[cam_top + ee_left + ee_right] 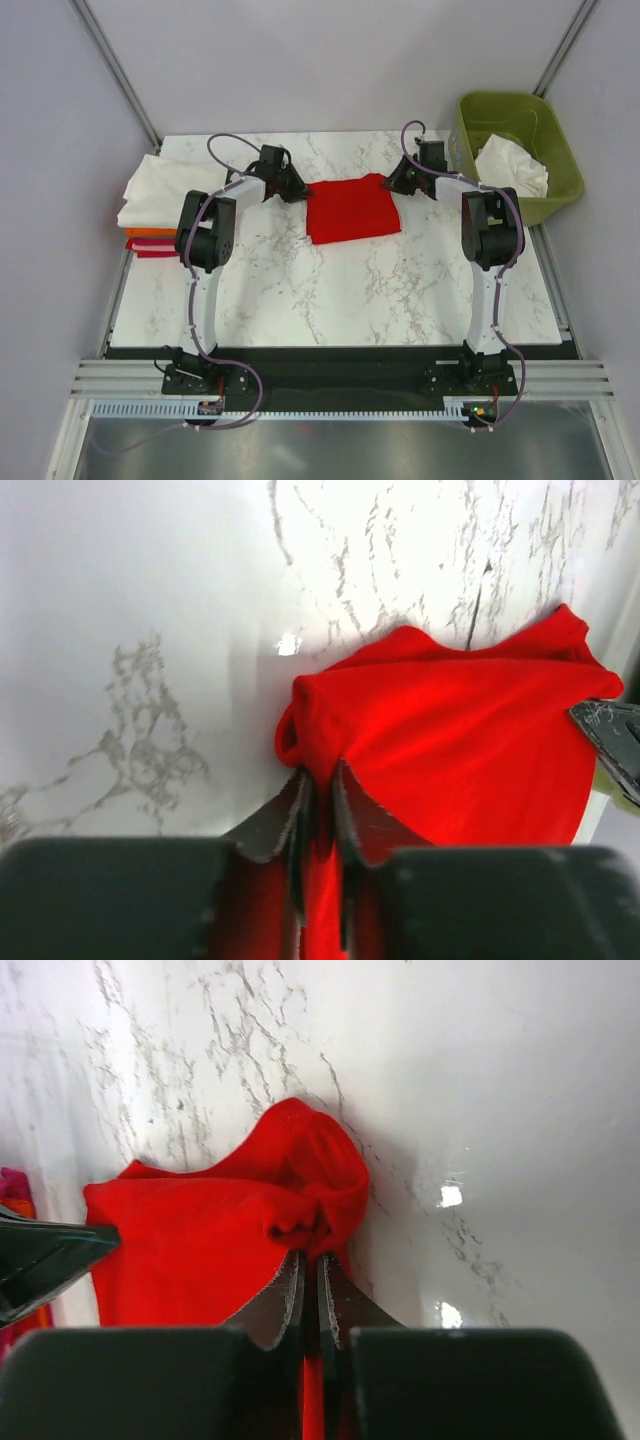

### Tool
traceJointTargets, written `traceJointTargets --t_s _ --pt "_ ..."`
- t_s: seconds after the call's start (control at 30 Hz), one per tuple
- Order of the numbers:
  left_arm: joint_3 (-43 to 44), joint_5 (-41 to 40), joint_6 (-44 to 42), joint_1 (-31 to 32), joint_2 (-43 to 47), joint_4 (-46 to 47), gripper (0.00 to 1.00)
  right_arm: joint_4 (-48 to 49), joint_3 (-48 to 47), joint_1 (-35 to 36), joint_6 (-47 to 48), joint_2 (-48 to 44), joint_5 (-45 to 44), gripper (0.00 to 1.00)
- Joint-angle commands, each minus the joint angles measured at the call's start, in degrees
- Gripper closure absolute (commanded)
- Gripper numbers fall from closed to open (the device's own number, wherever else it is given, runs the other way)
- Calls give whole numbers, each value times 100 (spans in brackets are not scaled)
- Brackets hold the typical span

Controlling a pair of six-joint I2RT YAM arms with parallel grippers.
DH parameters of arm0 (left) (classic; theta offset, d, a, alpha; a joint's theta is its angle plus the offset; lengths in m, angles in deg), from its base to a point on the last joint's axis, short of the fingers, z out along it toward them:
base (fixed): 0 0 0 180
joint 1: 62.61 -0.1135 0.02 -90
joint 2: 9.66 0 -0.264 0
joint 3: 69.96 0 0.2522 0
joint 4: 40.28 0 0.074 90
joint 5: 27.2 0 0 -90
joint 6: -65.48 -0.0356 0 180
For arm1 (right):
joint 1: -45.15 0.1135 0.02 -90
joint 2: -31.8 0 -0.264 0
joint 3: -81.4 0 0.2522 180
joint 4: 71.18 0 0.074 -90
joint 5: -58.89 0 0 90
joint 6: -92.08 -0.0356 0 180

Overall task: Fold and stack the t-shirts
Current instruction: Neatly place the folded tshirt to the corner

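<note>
A red t-shirt (pixel 351 207), partly folded, lies on the marble table at the back middle. My left gripper (pixel 304 190) is shut on its far left corner, seen in the left wrist view (pixel 320 775) with red cloth (pixel 450 740) pinched between the fingers. My right gripper (pixel 392 184) is shut on its far right corner, seen in the right wrist view (pixel 311 1258) with bunched red cloth (pixel 220 1230) between the fingers. A stack of folded shirts (pixel 160 195), white on top of orange and red, sits at the table's left edge.
A green bin (pixel 525 150) holding a white t-shirt (pixel 510 165) stands off the table's right back corner. The marble table (pixel 340 300) reaches forward to the arm bases. Grey walls surround the table.
</note>
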Motion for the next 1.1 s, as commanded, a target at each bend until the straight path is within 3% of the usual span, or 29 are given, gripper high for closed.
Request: traceJointTargets --t_s 0.0,0.1,0.37,0.63,0.93,1.07 --pt "321 -357 15 91 -222 -67 86 582 35 0 -164 3 372 94" --pt "409 -427 -54 109 -161 -23 97 715 26 44 -234 21 443 100" --pt "-12 -857 -450 126 866 -76 98 899 430 281 -182 -681 382 100" --pt "-311 -744 -556 4 2351 -682 98 557 431 756 -103 -1771 197 100" --pt "-294 -498 -521 -734 3741 -1490 98 434 -271 1634 -313 -2396 -92 100" --pt "-180 2 -354 -1584 4206 -1719 98 355 -1009 2239 -331 -2134 -198 100"
